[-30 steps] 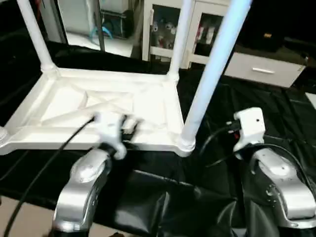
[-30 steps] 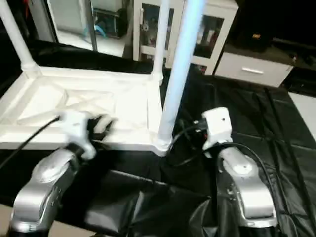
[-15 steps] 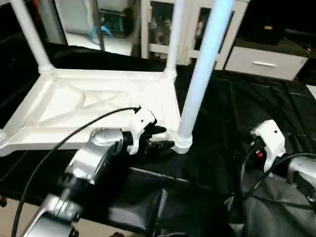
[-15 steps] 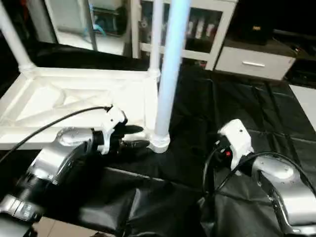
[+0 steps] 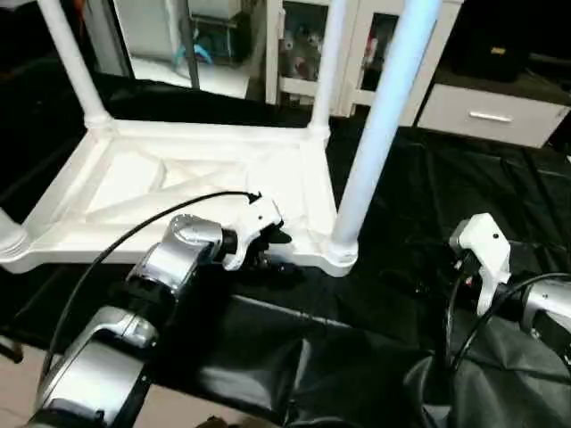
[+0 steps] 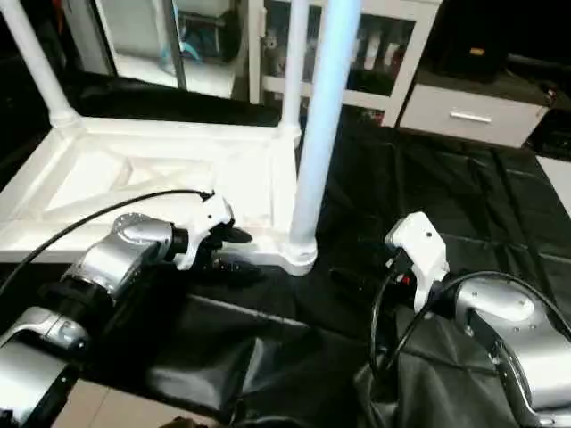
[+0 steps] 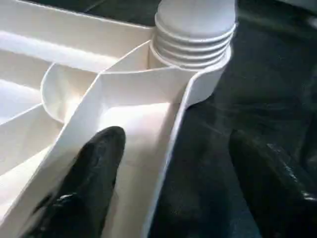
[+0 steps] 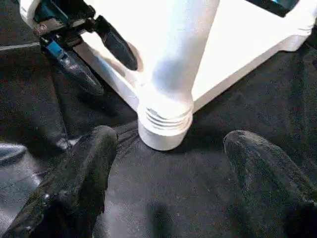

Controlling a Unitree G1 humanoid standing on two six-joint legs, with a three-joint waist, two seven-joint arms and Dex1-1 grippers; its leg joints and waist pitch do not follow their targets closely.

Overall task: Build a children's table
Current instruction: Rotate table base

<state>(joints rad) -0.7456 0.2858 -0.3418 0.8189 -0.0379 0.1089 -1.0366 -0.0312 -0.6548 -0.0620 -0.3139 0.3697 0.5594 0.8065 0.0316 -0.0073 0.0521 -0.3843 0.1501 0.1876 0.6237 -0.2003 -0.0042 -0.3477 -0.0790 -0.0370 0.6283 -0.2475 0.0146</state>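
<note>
The children's table lies upside down on the black-covered work table, its ribbed tabletop (image 5: 178,178) facing up. Four white legs stand in its corner sockets: far left (image 5: 76,71), far right (image 5: 328,62), near left and near right (image 5: 379,134). My left gripper (image 5: 277,252) is open astride the tabletop's near rim (image 7: 163,163), close to the near-right socket (image 7: 193,44). One finger (image 7: 89,183) is inside the rim and the other (image 7: 267,183) is outside over the cloth. My right gripper (image 8: 171,183) is open, holds nothing, and points at the base of the near-right leg (image 8: 166,124) from a short way off.
The black cloth (image 5: 294,357) bunches in folds near the table's front edge. A black cable (image 5: 134,236) loops over the tabletop from my left wrist. Behind the table stand a white glass-door cabinet (image 5: 357,45) and a white drawer unit (image 5: 491,116).
My left gripper's fingers have spread apart at the near rim. My right arm has drawn back from beside the near-right leg. The head view has shifted slightly.
</note>
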